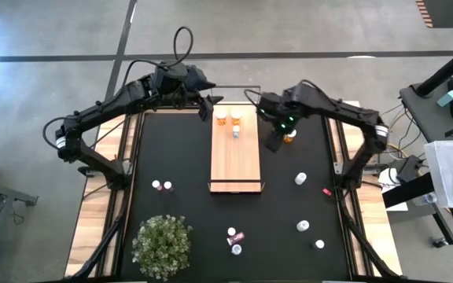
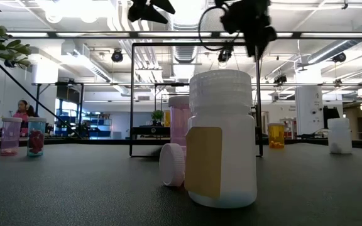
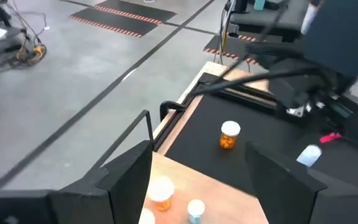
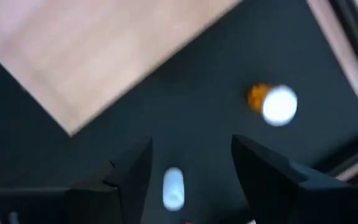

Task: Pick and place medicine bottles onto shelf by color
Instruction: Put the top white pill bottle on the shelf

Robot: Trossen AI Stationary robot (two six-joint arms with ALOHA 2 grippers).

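Observation:
The light wood shelf (image 1: 235, 161) lies on the black mat. At its far end stand two orange bottles (image 1: 221, 118) (image 1: 236, 117) and a pale one (image 1: 236, 131). My left gripper (image 1: 208, 108) hovers open and empty over the shelf's far left corner, above those bottles (image 3: 161, 193). My right gripper (image 1: 276, 143) hangs open and empty over the mat just right of the shelf. An orange bottle (image 1: 289, 137) (image 4: 272, 103) stands upright on the mat beside it. A white bottle (image 4: 173, 186) shows on the mat beyond its fingers.
White bottles stand on the mat at the right (image 1: 300, 179) (image 1: 303, 226) (image 1: 319, 244). Two small bottles (image 1: 161, 186) stand at the left, and others (image 1: 233, 241) near the front. A green plant (image 1: 162, 244) sits front left. The shelf's wire rail (image 2: 193, 94) rises at its near end.

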